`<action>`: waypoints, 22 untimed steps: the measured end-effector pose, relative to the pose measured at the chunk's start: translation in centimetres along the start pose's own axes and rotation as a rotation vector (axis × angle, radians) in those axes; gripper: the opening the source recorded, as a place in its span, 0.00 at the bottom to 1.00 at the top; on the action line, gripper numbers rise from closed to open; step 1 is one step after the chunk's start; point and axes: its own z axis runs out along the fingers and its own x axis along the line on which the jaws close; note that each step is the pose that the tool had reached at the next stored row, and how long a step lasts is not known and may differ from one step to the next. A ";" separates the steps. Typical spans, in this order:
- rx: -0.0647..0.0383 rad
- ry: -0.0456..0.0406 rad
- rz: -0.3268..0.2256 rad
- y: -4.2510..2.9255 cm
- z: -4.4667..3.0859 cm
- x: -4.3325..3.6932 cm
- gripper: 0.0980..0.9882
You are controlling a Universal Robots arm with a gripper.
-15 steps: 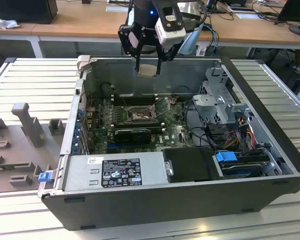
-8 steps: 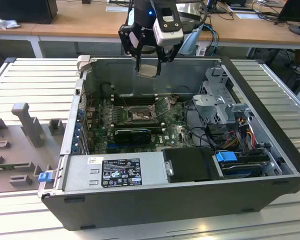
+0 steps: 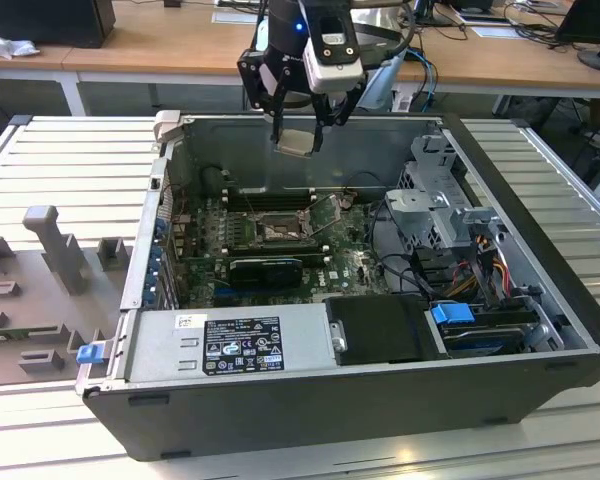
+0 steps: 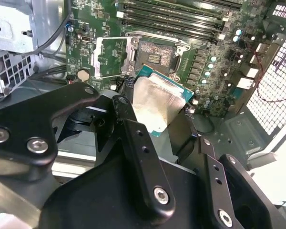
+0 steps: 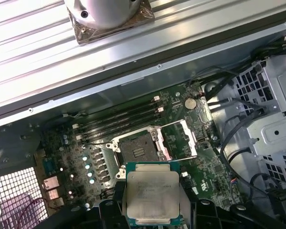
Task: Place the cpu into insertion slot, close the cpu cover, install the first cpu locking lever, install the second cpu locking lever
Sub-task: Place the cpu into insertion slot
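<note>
One part matters right now: the cpu (image 5: 152, 195), pinched by its edges in my pincer (image 3: 298, 132), whose fingers are closed only as far as the chip's width. I hold it roughly level, high over the open computer case (image 3: 330, 410), presumably so it can meet the insertion slot (image 5: 137, 150) squarely. The cpu cover (image 5: 189, 138) lies swung aside (slot bare, contacts exposed), well below the chip.
</note>
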 end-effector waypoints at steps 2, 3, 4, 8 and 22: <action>0.000 -0.0011 0.012 0.00 0.05 0.00 0.49; 0.000 -0.0012 0.013 -0.01 0.12 -0.01 0.49; 0.000 -0.0012 0.013 -0.01 0.17 -0.01 0.49; 0.000 -0.0011 0.013 -0.02 0.35 -0.03 0.49; -0.005 -0.0224 0.252 -0.04 0.59 -0.04 0.49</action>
